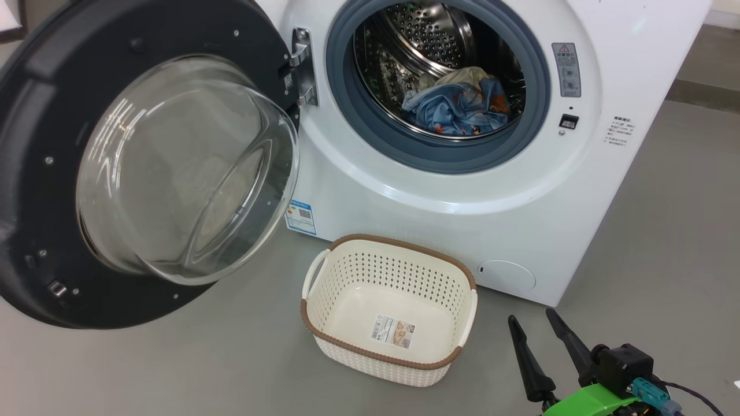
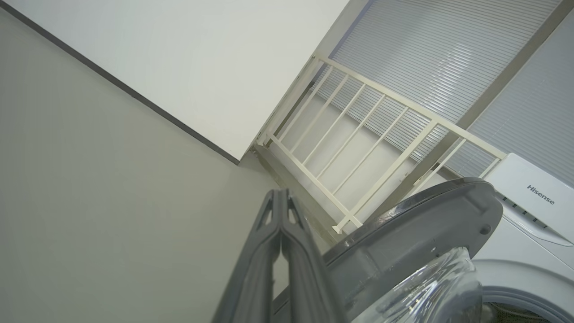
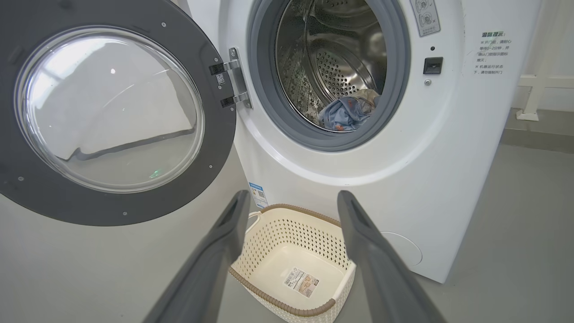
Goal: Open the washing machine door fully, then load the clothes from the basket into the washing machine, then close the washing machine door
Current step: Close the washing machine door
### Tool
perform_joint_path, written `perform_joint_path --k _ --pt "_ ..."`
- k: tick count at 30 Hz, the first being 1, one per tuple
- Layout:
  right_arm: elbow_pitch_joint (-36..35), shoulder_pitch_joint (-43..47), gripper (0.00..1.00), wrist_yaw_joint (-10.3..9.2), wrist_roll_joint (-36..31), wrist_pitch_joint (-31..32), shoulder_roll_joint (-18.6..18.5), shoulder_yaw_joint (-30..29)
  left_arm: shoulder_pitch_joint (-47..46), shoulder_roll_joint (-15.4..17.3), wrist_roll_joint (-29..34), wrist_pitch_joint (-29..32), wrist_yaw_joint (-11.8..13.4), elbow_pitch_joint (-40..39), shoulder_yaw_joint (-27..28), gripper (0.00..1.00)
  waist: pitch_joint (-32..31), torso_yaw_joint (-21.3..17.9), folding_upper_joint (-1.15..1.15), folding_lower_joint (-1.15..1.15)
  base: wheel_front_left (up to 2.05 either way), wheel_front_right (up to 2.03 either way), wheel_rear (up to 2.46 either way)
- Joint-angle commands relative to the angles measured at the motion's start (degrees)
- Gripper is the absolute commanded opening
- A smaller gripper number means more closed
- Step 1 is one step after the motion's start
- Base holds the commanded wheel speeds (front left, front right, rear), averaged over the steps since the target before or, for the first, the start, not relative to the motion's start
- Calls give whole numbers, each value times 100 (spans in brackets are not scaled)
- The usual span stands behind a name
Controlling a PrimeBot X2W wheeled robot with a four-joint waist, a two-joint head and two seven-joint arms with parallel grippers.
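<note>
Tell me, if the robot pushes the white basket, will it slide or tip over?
The basket is empty holey plastic, so probably very light. It would likely slide on the smooth floor. It looks wide and low, so tipping seems unlikely.

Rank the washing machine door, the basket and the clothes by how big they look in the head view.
1. washing machine door: largest, though it swings nearer the camera
2. basket
3. clothes: smallest, though farther from the camera

Left of the right gripper [image 1: 531, 315], the washing machine door [image 1: 34, 190] was edge-cropped; beyond it, the warning label [image 1: 566, 69] print was illegible.
</note>
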Motion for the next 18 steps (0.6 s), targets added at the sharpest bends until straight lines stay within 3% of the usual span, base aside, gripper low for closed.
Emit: perform_joint_path --k 1,9,18 --pt "-147 -73 100 35 -14 -28 -17 115 -377 361 -187 101 -17 3 159 0 15 -4 0 0 0 0 0" --pt "-134 -145 100 35 -115 -28 -17 125 -1362 803 -2046 1355 -17 1048 448 0 231 -148 0 0 0 0 0" --pt "-98 -313 100 35 -251 -28 -17 148 -2152 1197 -3140 2417 -17 2215 809 0 519 -394 0 0 0 0 0"
